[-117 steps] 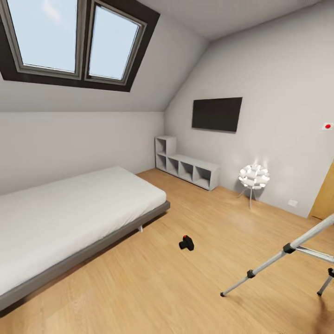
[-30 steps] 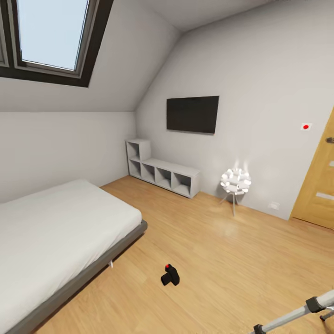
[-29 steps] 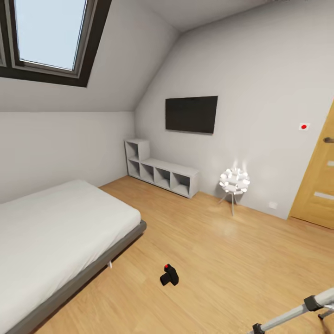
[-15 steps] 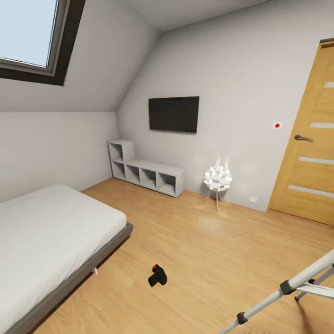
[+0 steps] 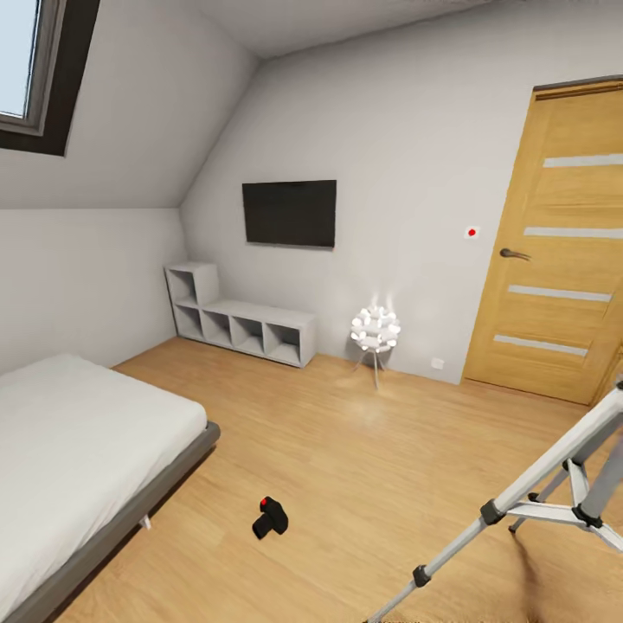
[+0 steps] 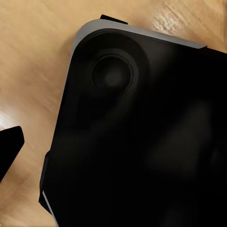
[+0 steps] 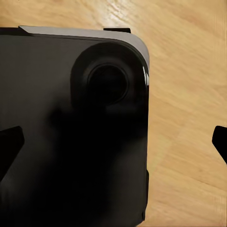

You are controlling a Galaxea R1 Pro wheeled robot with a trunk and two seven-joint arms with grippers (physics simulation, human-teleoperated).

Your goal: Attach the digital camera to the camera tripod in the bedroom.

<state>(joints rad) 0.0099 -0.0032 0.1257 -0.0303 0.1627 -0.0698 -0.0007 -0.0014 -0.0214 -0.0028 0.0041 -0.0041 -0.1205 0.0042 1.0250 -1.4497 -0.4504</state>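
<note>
On the light wooden plank floor (image 5: 381, 467) ahead of me lies the small black boxy digital camera (image 5: 271, 517) with its red mark showing, just off the corner of the grey-framed bed with a white mattress (image 5: 78, 441). Well apart from it, to my right, stands the silver-legged camera tripod with black joints (image 5: 528, 493) (its head is out of frame). Against the far wall I see a grey-white cubby shelf (image 5: 238, 320), a white-globed floor lamp (image 5: 375, 330), a black wall screen (image 5: 289, 213) and a wooden door (image 5: 554, 251). Both wrist cameras look down on my black base over the planks; my right pincer's (image 7: 113, 142) dark fingertips (image 7: 10, 142) stand wide apart, while of my left pincer one tip (image 6: 9, 146) shows, so I cannot tell its state.
</note>
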